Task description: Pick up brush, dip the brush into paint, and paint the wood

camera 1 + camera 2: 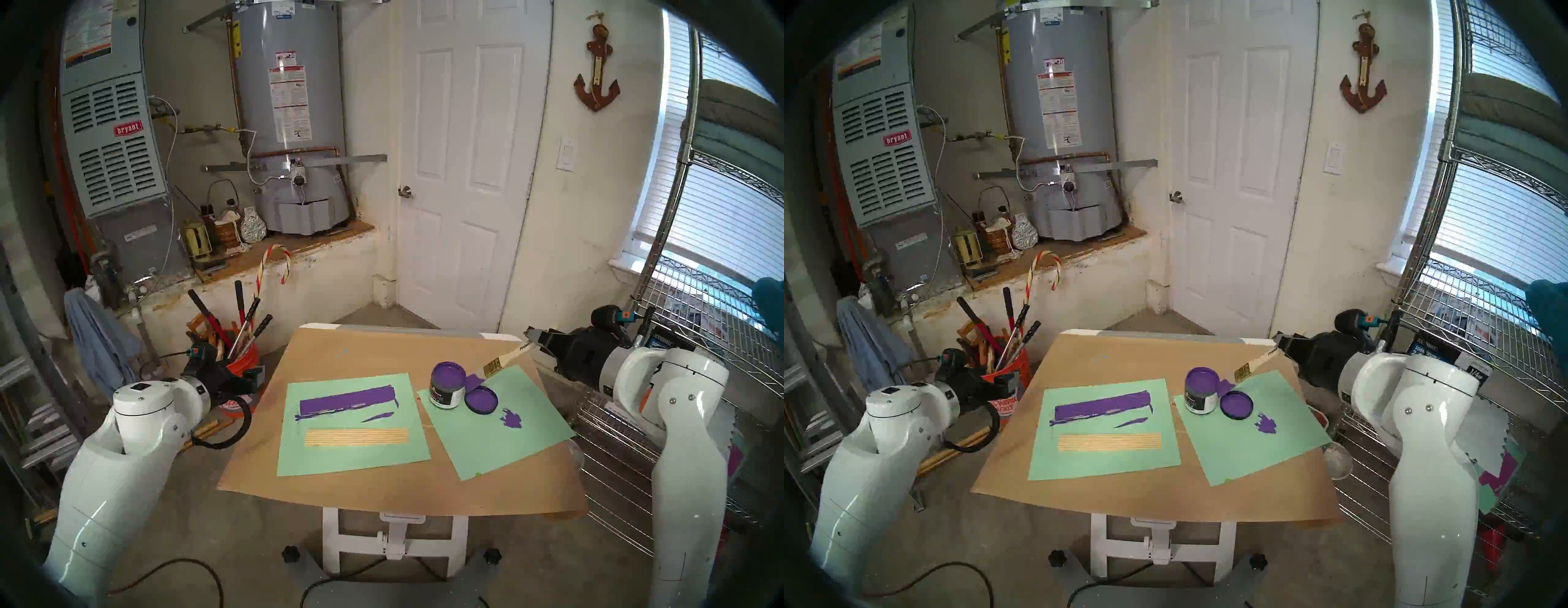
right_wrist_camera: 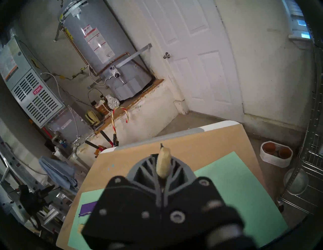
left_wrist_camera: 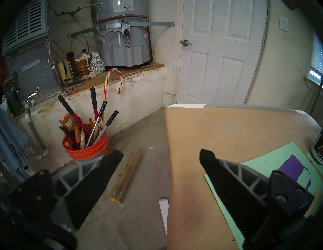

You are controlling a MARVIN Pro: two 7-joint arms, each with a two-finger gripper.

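From the left head view, the worktop (image 1: 382, 352) is covered in brown paper, and its near edge overhangs the white stand. Two green sheets lie on it with a bare strip between them. The wood (image 1: 357, 437) rests bare on the left green sheet (image 1: 348, 460), near its front, well clear of every edge. The right pincer (image 1: 535, 339) is clamped on the handle end of the brush (image 1: 494, 367) past the far right corner; the purple bristles hang just beside the rim of the paint (image 1: 447, 384), perhaps touching it, though that is hard to judge. The lid (image 1: 480, 401) sits touching the jar's right side.

The right head view shows the left pincer (image 1: 1011, 384) off the worktop's left edge, low by an orange bucket (image 1: 1004, 407), with open floor around it.

In the left wrist view, the left pincer (image 3: 161, 157) stands wide and empty, its right finger over the brown paper.

In the right wrist view, the right pincer (image 2: 163, 164) is pressed tight on the pale handle of the brush (image 2: 163, 165), with the worktop's far edge ahead.
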